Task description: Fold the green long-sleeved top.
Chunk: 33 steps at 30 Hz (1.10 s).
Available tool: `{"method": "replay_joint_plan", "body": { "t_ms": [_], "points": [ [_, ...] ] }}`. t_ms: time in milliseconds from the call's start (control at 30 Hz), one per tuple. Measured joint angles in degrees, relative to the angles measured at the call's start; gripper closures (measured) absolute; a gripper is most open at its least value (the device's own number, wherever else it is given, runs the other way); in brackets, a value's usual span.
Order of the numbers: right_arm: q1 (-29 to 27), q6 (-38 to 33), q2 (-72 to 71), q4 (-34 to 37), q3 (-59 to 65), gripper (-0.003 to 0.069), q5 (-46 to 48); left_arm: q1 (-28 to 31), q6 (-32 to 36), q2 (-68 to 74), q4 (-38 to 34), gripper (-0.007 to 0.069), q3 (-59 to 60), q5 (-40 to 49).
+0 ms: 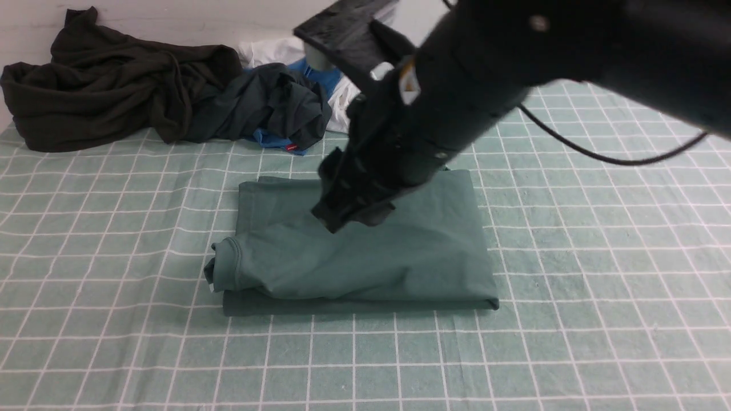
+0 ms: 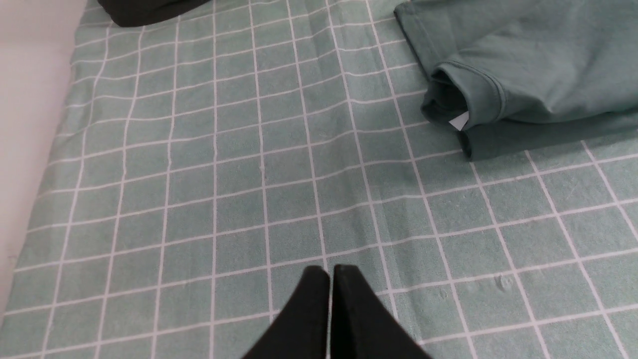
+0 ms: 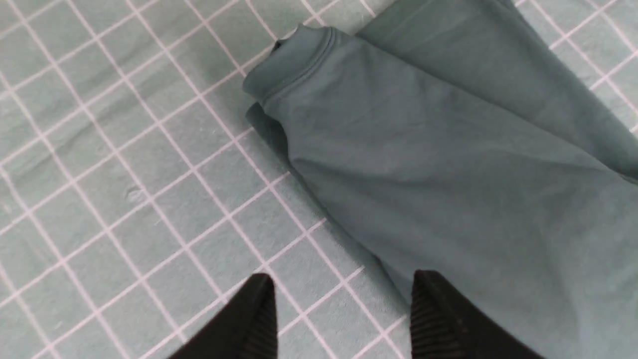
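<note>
The green long-sleeved top [image 1: 365, 251], soft matte jersey with a ribbed neck, lies folded into a rough rectangle mid-bench on the mint grid cloth [image 1: 599, 274]. The right gripper [image 3: 344, 319] hovers above its edge, jaws apart, empty. Only the left wrist view shows the left gripper [image 2: 331, 279], jaws pressed together, and a white tag [image 2: 459, 121].
</note>
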Motion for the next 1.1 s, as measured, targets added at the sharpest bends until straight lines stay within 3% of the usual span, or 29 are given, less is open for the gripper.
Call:
{"method": "replay_joint_plan", "body": {
  "t_ms": [233,367,667,933,1100],
  "points": [
    [0.0,0.06,-25.84,1.66,24.45,0.0572,-16.08,0.0,0.0,0.0,0.0,0.0627,0.0,0.0],
    [0.0,0.06,-36.45,2.27,33.35,0.0657,-22.23,0.0,0.0,0.0,0.0,0.0627,0.0,0.0],
    [0.0,0.12,-50.19,1.59,43.91,0.0672,-26.21,0.0,0.0,0.0,0.0,0.0627,0.0,0.0],
    [0.0,0.3,-53.09,3.11,47.73,0.0673,-28.8,0.0,0.0,0.0,0.06,0.0627,0.0,0.0],
    [-0.57,0.3,-55.0,2.51,57.67,0.0673,-43.91,0.0,0.0,0.0,0.0,0.0627,0.0,0.0]
  ]
}}
